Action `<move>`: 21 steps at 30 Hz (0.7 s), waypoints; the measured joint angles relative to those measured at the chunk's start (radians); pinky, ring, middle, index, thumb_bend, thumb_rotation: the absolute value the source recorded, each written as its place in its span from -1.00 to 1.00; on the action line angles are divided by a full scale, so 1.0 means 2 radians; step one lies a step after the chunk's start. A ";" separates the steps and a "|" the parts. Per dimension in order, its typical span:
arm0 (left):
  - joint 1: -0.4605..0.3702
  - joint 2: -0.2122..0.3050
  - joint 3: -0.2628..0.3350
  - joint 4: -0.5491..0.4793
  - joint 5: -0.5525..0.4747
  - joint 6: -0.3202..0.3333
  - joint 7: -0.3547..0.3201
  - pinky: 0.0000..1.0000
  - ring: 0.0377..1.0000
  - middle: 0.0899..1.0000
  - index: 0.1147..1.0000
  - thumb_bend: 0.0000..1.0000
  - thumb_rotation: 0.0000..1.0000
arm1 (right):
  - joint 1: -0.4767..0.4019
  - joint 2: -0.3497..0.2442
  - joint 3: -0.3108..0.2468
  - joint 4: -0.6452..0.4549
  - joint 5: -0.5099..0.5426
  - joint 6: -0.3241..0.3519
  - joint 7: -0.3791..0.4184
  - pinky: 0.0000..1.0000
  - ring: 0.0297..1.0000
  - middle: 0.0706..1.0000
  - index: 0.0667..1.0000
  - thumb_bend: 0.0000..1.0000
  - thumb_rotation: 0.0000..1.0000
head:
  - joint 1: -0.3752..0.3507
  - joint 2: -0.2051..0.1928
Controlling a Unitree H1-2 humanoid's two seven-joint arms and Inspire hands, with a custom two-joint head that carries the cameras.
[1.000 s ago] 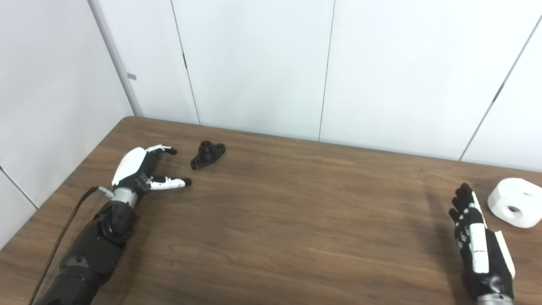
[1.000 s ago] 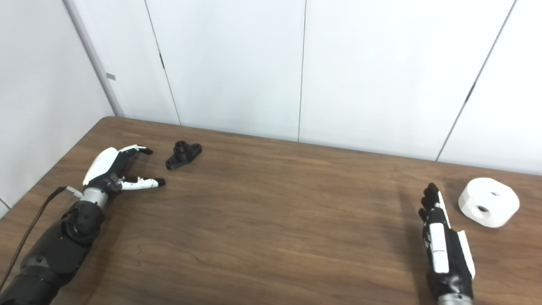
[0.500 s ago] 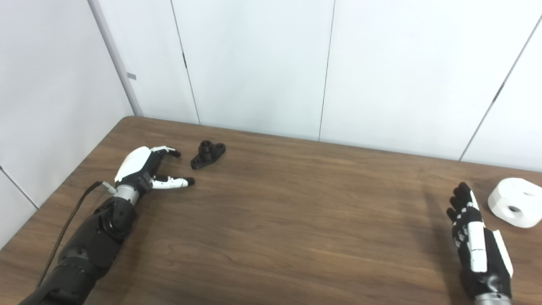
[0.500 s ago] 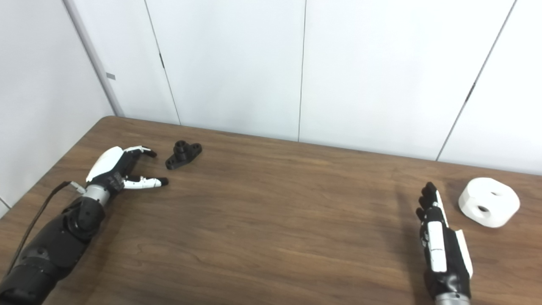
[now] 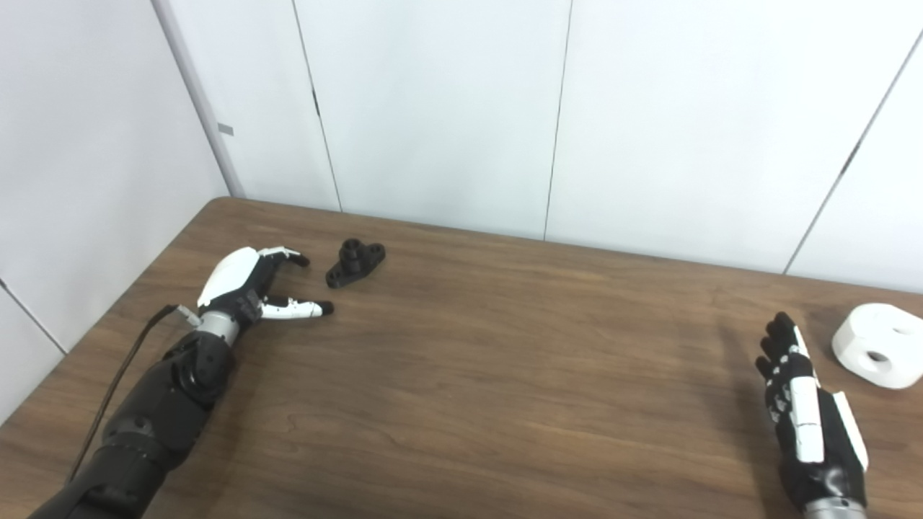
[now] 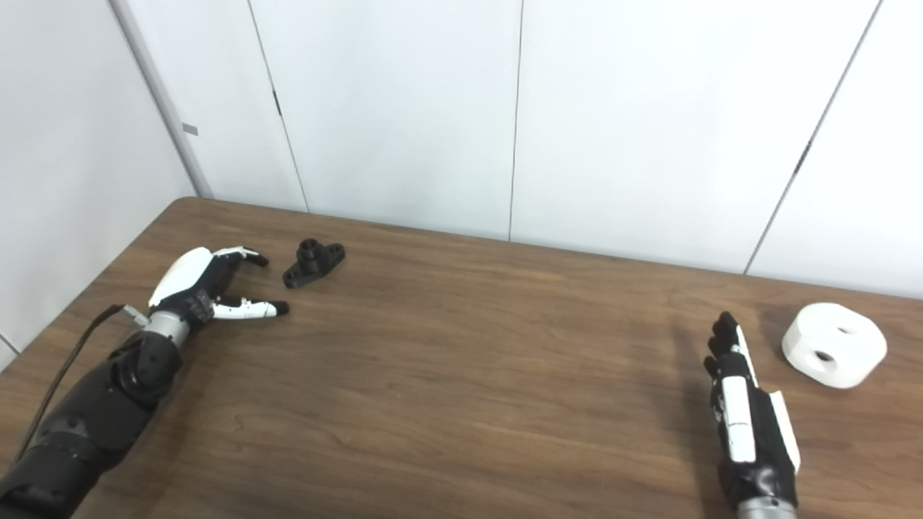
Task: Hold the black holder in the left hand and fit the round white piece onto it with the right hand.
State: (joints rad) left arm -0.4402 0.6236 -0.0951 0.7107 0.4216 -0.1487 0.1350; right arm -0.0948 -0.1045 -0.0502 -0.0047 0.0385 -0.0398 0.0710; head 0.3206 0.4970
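Note:
The black holder [image 5: 355, 262], a small flat bracket with a short round post, lies on the brown table at the far left. My left hand [image 5: 249, 285] rests just left of it, open, fingers and thumb spread toward it without touching. The round white piece [image 5: 878, 345], a thick disc with holes in its top, sits at the far right edge. My right hand [image 5: 802, 400] hovers left of and nearer than the white piece, open with fingers straight, holding nothing.
The wooden table [image 5: 490, 375] runs back to white wall panels [image 5: 433, 108]. A black cable [image 5: 115, 375] trails along my left forearm near the table's left edge.
My left hand has crept slightly forward and right toward the black holder. My right hand has drifted a little left and away from me. Neither object has moved.

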 measured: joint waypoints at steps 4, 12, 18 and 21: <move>-0.007 -0.004 -0.001 0.009 -0.001 0.000 0.001 0.92 0.86 0.77 0.44 0.90 -0.44 | 0.000 0.000 0.001 -0.001 -0.007 0.001 -0.001 1.00 1.00 1.00 1.00 0.17 1.00 | -0.002 0.002; -0.023 -0.009 -0.009 0.026 0.000 -0.003 0.002 0.92 0.86 0.76 0.44 0.93 -0.40 | 0.003 0.000 0.003 -0.005 -0.013 0.005 -0.001 1.00 1.00 1.00 1.00 0.19 1.00 | -0.005 0.004; -0.029 -0.015 -0.017 0.026 0.000 -0.003 0.003 0.92 0.86 0.76 0.44 0.92 -0.40 | 0.004 0.004 0.003 -0.006 -0.013 0.005 -0.001 1.00 1.00 1.00 1.00 0.18 1.00 | -0.007 0.004; -0.032 -0.018 -0.019 0.027 0.000 -0.003 0.003 0.91 0.86 0.76 0.43 0.91 -0.44 | 0.004 0.005 0.004 -0.008 -0.013 0.005 -0.001 1.00 1.00 1.00 1.00 0.12 1.00 | -0.008 0.003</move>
State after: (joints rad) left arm -0.5038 0.5877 -0.1330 0.7638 0.4218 -0.1540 0.1413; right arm -0.0859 -0.0935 -0.0415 -0.0210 0.0129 -0.0296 0.0694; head 0.3053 0.5032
